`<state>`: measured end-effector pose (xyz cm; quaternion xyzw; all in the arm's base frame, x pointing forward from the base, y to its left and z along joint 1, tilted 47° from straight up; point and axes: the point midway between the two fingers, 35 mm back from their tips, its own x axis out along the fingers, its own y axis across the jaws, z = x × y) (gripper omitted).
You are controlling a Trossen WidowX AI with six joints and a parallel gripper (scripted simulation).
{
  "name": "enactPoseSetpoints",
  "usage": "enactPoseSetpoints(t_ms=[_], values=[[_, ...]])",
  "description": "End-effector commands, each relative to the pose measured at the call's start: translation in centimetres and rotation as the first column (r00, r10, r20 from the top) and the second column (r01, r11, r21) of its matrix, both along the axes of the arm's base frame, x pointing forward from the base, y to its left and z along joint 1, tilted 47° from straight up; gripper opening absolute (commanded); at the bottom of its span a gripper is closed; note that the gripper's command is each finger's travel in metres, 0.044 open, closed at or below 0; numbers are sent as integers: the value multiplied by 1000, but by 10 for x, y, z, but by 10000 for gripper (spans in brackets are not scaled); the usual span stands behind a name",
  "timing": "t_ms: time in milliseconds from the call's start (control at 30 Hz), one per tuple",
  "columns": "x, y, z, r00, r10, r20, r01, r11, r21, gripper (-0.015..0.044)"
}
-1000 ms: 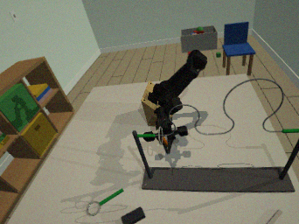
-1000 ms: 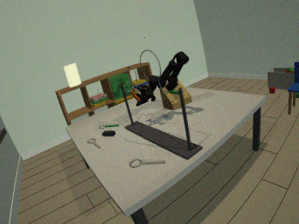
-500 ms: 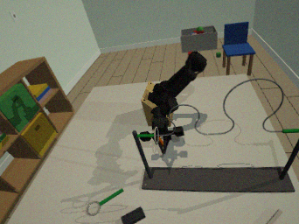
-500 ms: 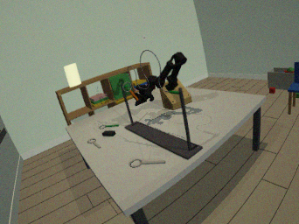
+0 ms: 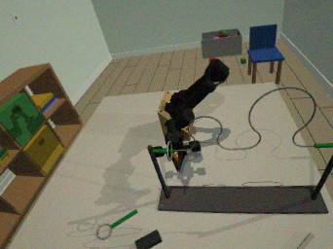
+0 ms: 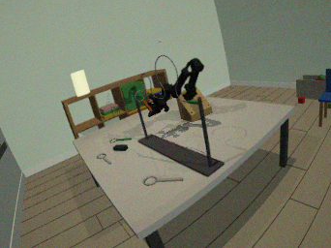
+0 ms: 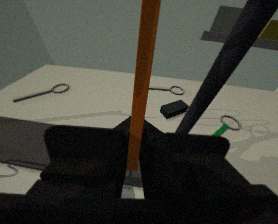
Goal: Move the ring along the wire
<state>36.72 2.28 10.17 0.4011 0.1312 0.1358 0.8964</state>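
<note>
The ring (image 5: 169, 151) (image 6: 139, 96) is around the green wire part (image 5: 161, 151) by the left post (image 5: 158, 171) (image 6: 141, 118) (image 7: 220, 65), near that part's inner end. My gripper (image 5: 178, 162) (image 6: 151, 109) (image 7: 135, 120) is shut on the orange handle (image 5: 175, 157) (image 6: 146, 105) (image 7: 142, 75), which slants down from the ring. The thin grey wire (image 5: 285, 88) (image 6: 165, 55) loops across to the green part (image 5: 323, 145) (image 6: 193, 102) at the other post (image 5: 322, 179) (image 6: 204, 133). The ring is outside the wrist view; its exact clearance from the grey wire is too small to tell.
The dark base plate (image 5: 243, 198) (image 6: 179, 154) lies under the wire. A green-handled ring tool (image 5: 124, 219) (image 6: 123, 139) (image 7: 231, 123), a black block (image 5: 148, 240) (image 6: 120, 147) (image 7: 174, 108) and grey ring tools (image 6: 166, 179) (image 7: 40, 94) lie on the table.
</note>
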Motion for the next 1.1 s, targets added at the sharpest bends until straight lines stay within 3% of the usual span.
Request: enactPoseSetpoints(t_ms=[0,1067], values=[[0,-3,-3,1000,1,3,-1,1000,-4,-150],[1,9,-20,1000,1,3,-1,1000,-3,-150]])
